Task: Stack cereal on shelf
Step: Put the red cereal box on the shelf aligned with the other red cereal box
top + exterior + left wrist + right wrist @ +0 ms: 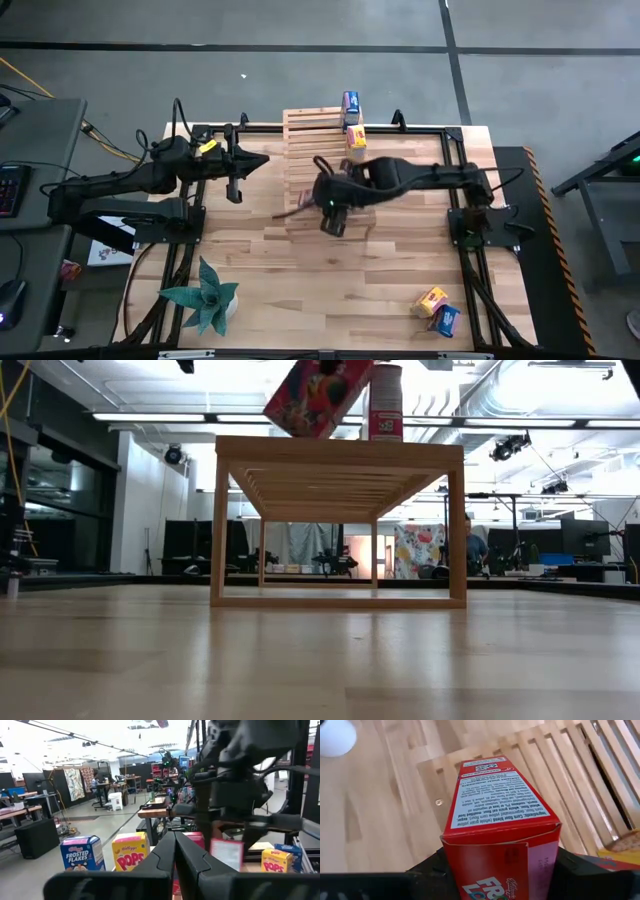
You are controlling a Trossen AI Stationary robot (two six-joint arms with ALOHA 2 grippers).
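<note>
While the left gripper [175, 865] sits clenched aside, the right gripper's [333, 213] jaws grasp a red cereal box [502, 832] above the shelf [310, 150].

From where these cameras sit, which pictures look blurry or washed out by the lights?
Low view: bright ceiling strip lights glare behind the shelf. Left wrist view: the left pincer and the arm in front blur, while the blue cereal box reads sharply. Right wrist view: the red cereal box is crisp, its near end softer.

Shelf [315, 150] far end is occupied by two upright cereal boxes [352, 120]. Its middle slats hold a red cereal box. A teal plant [205, 298] obstructs the desk [330, 290] near-left corner.
</note>
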